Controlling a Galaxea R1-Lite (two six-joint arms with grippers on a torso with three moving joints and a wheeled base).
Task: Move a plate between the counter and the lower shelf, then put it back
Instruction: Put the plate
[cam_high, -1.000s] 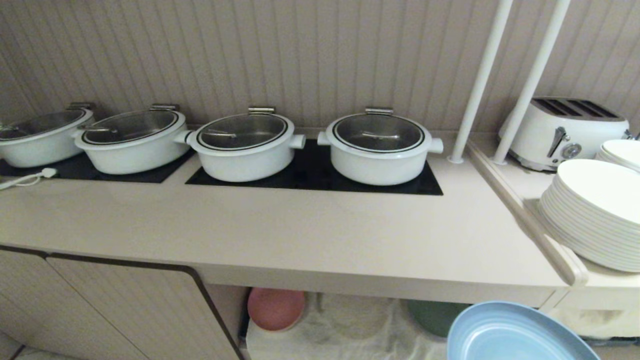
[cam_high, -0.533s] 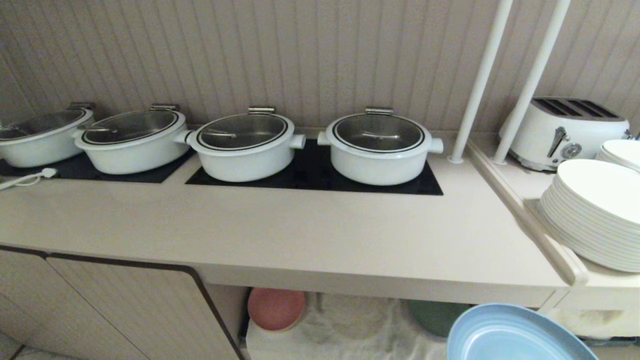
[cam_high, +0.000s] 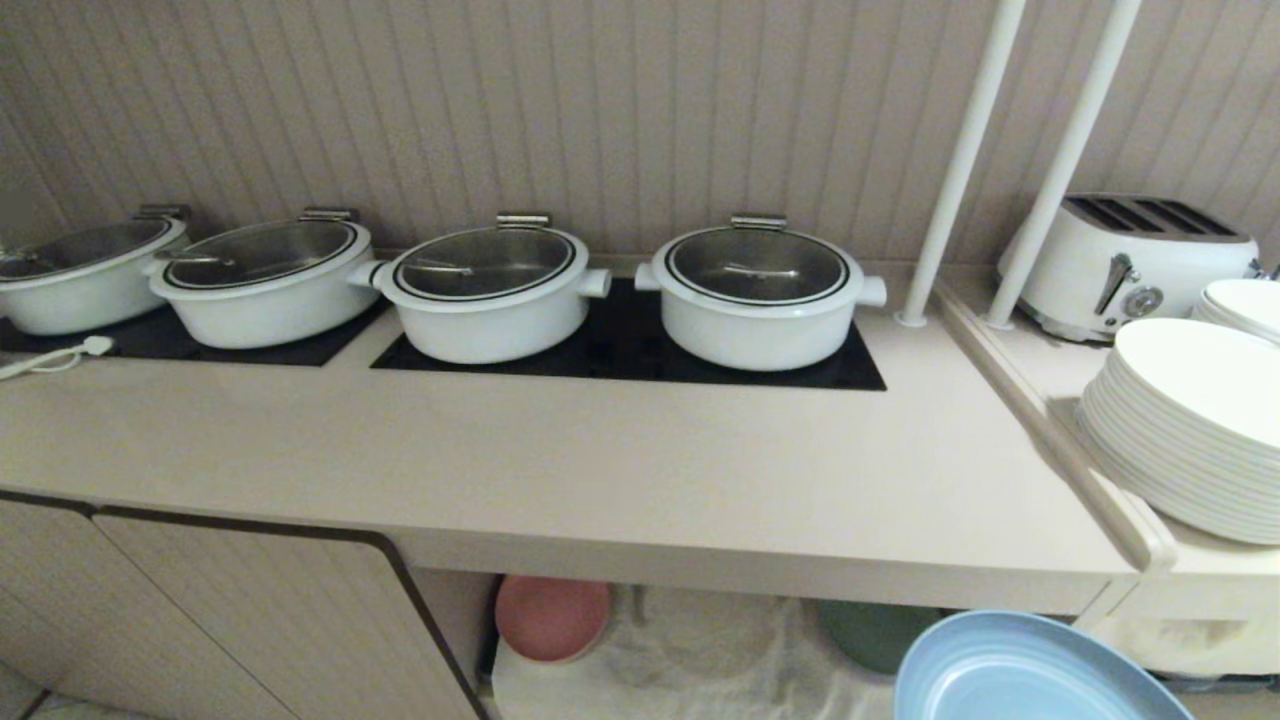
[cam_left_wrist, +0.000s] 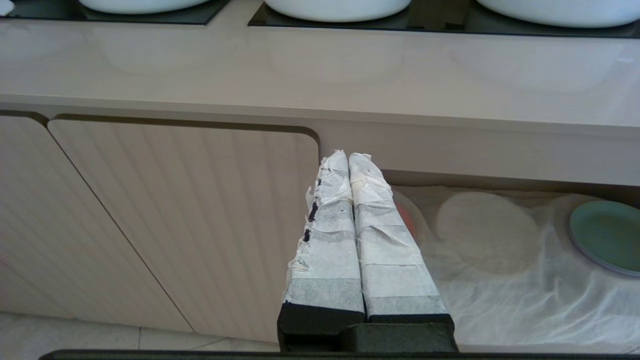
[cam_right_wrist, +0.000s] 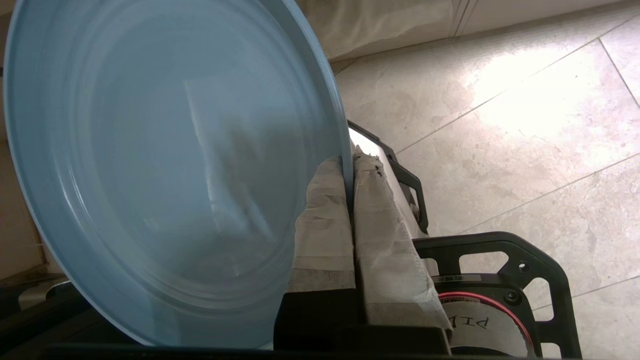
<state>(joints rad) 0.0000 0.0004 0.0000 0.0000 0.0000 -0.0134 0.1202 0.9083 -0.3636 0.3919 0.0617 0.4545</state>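
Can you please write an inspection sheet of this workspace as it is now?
Surface: counter, bare front strip.
Job's things: plate clamped by its rim, below counter edge; lower shelf cloth-lined.
Clutter: pink plate, green plate in the shelf; four pots; toaster; white plate stack.
Grippers: right gripper shut on plate; left gripper shut, empty, before cabinet door.
Cables: white cable.
Surroundings: tiled floor.

the only letters that can be read are upside down on a white label (cam_right_wrist: 477, 325) on the robot base. they look like "pil". the rest is cut off.
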